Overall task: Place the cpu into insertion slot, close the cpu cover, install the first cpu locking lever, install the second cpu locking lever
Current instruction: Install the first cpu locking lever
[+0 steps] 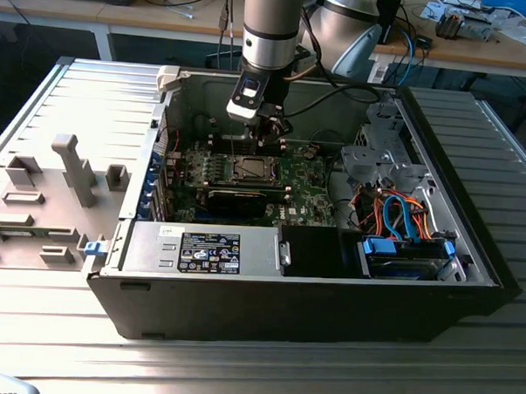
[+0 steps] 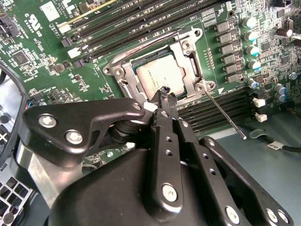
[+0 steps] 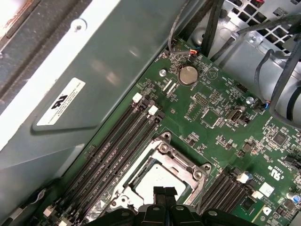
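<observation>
Fingers (image 2: 168, 100) together over cpu (image 2: 157, 75), flat in insertion slot (image 2: 141, 60); cpu cover (image 2: 186, 66) down; lever (image 2: 225, 117) slants off corner.

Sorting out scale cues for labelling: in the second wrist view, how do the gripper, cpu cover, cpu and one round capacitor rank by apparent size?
1. gripper, which looks largest partly because it is nearest the camera
2. cpu cover
3. cpu
4. capacitor

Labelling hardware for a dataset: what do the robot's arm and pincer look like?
The arm is a silver-grey cylinder with a dark band, a white-and-black block at its wrist. The pincer is black, with slim linked fingers and silver screw heads.
</observation>
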Tool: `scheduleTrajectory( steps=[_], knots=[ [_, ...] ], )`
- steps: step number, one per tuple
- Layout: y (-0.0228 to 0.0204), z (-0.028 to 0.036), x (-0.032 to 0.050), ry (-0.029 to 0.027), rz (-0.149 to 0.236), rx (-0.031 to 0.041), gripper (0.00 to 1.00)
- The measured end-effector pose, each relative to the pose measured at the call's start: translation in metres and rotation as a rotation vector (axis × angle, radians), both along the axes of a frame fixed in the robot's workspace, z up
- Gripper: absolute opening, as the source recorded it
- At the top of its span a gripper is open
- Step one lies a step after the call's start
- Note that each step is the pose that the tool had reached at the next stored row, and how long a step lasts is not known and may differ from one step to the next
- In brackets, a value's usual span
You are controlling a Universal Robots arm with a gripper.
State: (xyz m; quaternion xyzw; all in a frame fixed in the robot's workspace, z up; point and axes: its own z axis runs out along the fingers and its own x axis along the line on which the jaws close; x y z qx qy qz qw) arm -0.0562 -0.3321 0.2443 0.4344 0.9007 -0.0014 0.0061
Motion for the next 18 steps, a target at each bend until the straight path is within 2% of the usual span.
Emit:
scheduleTrajectory(
  steps=[6, 10, 18],
  knots=[
    [0.0000, 0.0000, 0.0000, 0.0000, 0.017, 0.0000, 0.11],
    [0.0000, 0.0000, 0.0000, 0.0000, 0.052, 0.0000, 0.11],
    [0.0000, 0.0000, 0.0000, 0.0001, 0.083, -0.0018, 0.11]
  ],
)
